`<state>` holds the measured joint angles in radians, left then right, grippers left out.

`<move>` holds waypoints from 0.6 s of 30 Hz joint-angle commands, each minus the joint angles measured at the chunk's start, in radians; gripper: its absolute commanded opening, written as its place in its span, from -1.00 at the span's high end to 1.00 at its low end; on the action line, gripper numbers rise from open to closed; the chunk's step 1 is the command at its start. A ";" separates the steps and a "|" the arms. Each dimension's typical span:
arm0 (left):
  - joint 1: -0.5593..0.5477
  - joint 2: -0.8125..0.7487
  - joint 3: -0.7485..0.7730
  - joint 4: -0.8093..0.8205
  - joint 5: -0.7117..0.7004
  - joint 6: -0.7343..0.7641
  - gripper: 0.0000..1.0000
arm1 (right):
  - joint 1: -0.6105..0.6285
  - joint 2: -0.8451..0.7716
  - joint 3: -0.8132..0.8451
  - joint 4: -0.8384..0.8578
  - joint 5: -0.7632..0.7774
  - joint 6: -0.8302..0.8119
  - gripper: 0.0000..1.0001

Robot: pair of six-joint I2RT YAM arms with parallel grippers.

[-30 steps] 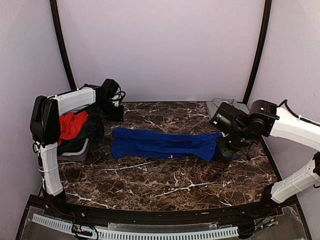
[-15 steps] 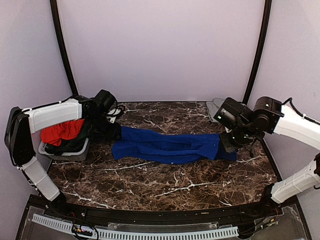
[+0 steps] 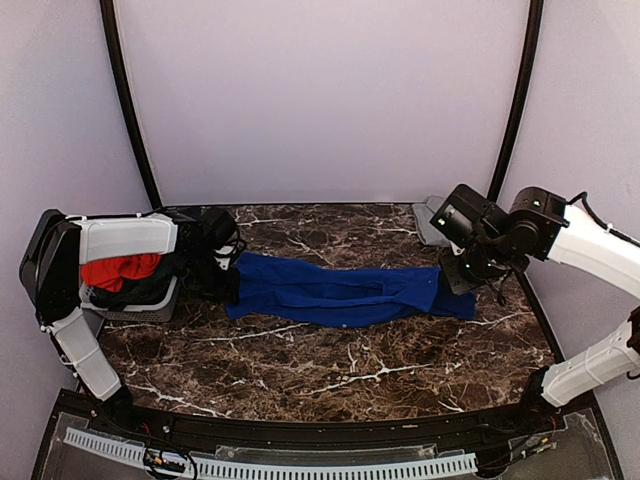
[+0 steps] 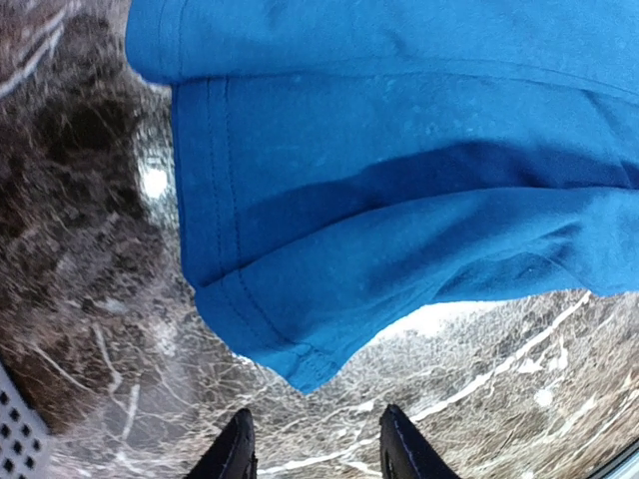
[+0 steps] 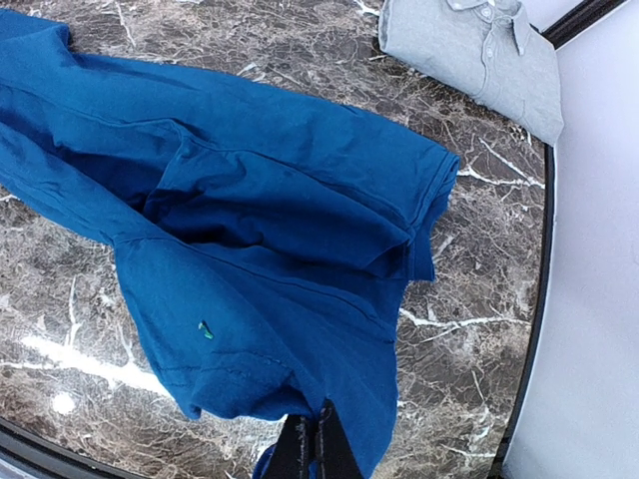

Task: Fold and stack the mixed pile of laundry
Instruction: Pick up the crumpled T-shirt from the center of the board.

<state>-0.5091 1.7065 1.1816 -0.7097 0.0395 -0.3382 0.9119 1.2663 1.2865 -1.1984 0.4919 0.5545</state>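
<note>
Blue T-shirt (image 3: pixel 340 290) lies stretched along the counter (image 3: pixel 330 375); my left pincer (image 4: pixel 315 417) has just swung over to its hem, jaws now apart, while my right pincer (image 5: pixel 312 427) stays clamped on the other end, so folding can start.

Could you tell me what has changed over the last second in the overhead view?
The left arm swung down from its raised pose; the left gripper now hovers open at the left hem of the blue T-shirt, not gripping it. The right gripper, shut on the shirt's right end, drew slightly rightward, stretching the cloth. The red-orange garment in the basket and the folded grey shirt stayed put.
</note>
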 commanded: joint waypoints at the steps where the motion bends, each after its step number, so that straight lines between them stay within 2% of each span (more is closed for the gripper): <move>1: 0.000 -0.007 -0.076 0.079 0.047 -0.162 0.18 | -0.014 -0.002 0.027 0.013 0.029 -0.011 1.00; 13: 0.000 0.065 -0.144 0.203 0.067 -0.240 0.13 | -0.034 -0.017 0.021 0.011 0.043 -0.021 1.00; 18: 0.000 0.083 -0.159 0.213 0.068 -0.247 0.25 | -0.038 -0.022 0.019 0.006 0.046 -0.016 1.00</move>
<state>-0.5091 1.7603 1.0554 -0.5152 0.0937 -0.5640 0.8860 1.2659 1.2865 -1.1988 0.5026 0.5358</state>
